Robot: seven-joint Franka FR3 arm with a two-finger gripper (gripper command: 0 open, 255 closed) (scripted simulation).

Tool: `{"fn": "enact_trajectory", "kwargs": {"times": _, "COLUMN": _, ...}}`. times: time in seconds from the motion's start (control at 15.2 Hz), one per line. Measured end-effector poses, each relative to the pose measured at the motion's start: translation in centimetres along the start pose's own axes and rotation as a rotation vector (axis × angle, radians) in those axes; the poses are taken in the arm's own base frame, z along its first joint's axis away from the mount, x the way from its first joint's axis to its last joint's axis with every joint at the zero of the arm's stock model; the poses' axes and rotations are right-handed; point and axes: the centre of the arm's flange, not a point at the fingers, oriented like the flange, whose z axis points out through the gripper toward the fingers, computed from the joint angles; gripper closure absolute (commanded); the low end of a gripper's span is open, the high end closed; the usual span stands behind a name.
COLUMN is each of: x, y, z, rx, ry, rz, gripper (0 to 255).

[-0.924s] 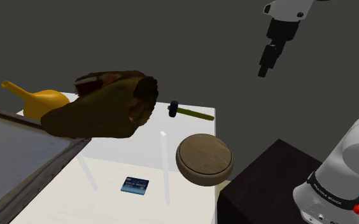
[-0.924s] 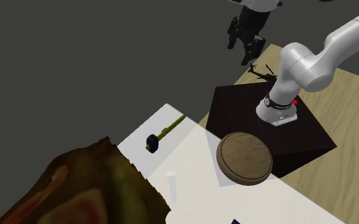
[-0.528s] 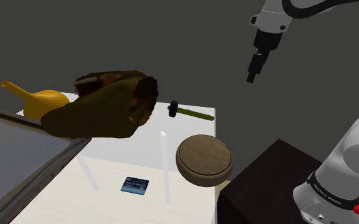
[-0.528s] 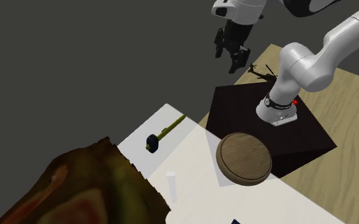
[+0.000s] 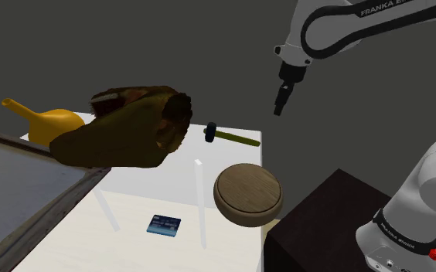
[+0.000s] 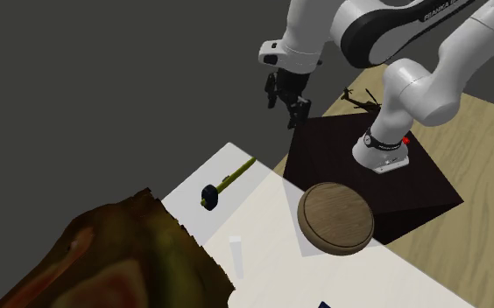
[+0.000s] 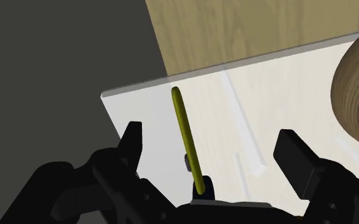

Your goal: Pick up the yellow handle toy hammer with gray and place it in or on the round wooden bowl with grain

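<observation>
The toy hammer (image 5: pixel 232 137) has an olive-yellow handle and a dark head, and lies flat at the far end of the white table (image 5: pixel 139 202). It also appears in the second exterior view (image 6: pixel 229 183). The round wooden bowl (image 5: pixel 247 193) stands on the table nearer the stand, a short way from the hammer. My gripper (image 5: pixel 279 107) hangs in the air above and slightly to the shoulder view's right of the hammer, open and holding nothing. In the wrist view the handle (image 7: pixel 188 136) runs between my spread fingers (image 7: pixel 132 144), well below them, with the bowl's rim (image 7: pixel 356 89) off to one side.
A big brown lumpy object (image 5: pixel 127 127) overhangs the table's shoulder-view left, with a yellow spouted vessel (image 5: pixel 50 124) behind it. A small blue card (image 5: pixel 163 225) lies on the near part. Thin white legs show through the table's top. The dark stand box (image 6: pixel 368 179) adjoins the bowl's side.
The arm has swung toward the shoulder view's left and lowered somewhat, bringing the open gripper from above the stand to just off the table's edge by the hammer. Hammer and bowl are unmoved.
</observation>
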Motion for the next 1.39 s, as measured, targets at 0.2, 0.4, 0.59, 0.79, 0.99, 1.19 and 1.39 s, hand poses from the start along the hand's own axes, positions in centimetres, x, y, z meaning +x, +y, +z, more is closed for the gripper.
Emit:
{"fn": "enact_trajectory", "kwargs": {"times": 0.2, "x": 2.4, "y": 0.8, "z": 2.9, "rx": 0.010, "ry": 0.014, "rz": -0.054, "gripper": 0}}
{"fn": "enact_trajectory", "kwargs": {"times": 0.4, "x": 5.1, "y": 1.0, "z": 5.9, "rx": 0.019, "ry": 0.028, "rz": -0.109, "gripper": 0}}
{"fn": "enact_trajectory", "kwargs": {"times": 0.59, "x": 7.6, "y": 1.2, "z": 8.8, "rx": 0.029, "ry": 0.041, "rz": -0.164, "gripper": 0}}
{"fn": "enact_trajectory", "kwargs": {"times": 0.79, "x": 10.2, "y": 1.2, "z": 11.4, "rx": 0.039, "ry": 0.054, "rz": -0.218, "gripper": 0}}
{"fn": "enact_trajectory", "kwargs": {"times": 0.99, "x": 12.5, "y": 0.8, "z": 14.6, "rx": 0.048, "ry": 0.068, "rz": -0.273, "gripper": 0}}
{"fn": "enact_trajectory", "kwargs": {"times": 1.19, "x": 14.1, "y": 0.7, "z": 16.5, "rx": 0.054, "ry": 0.075, "rz": -0.302, "gripper": 0}}
{"fn": "enact_trajectory", "kwargs": {"times": 1.39, "x": 14.4, "y": 0.6, "z": 18.2, "rx": 0.054, "ry": 0.076, "rz": -0.306, "gripper": 0}}
